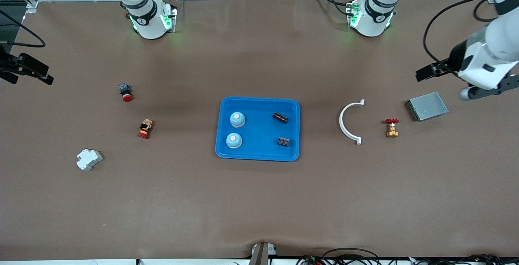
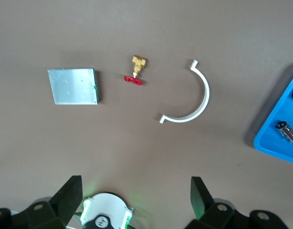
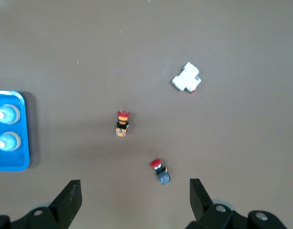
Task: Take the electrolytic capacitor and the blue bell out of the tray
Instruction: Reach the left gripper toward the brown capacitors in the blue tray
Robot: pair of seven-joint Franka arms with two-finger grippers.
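Two pale blue dome-shaped bells, one [image 1: 237, 119] farther from the front camera and one [image 1: 234, 140] nearer, are sitting in the shallow blue plastic tray [image 1: 259, 156] at the middle of the brown desk [image 1: 259, 208], on the side of the tray toward the right arm's end. Two small black capacitors are lying in the same tray on the side toward the left arm's end, one [image 1: 280, 117] farther from the camera and one [image 1: 283, 141] nearer. We are seeing all four apart from each other.

We have both arms raised, away from the tray, and the left one is moving. The left claw [image 2: 137, 191] is hanging open and empty over the left arm's end of the desk, above bare desk close to a flat grey metal box [image 1: 427, 106]. Between that box and the tray are lying a small brass valve with a red handwheel [image 1: 391, 128] and a white plastic half-ring clamp [image 1: 350, 121].

The right claw [image 3: 135, 193] is also hanging open and empty, over the right arm's end of the desk. On that end we are seeing a black push button with a red cap [image 1: 125, 91], a yellow and black switch with a red cap [image 1: 144, 129], and a white plastic circuit breaker [image 1: 89, 159] nearest the camera.
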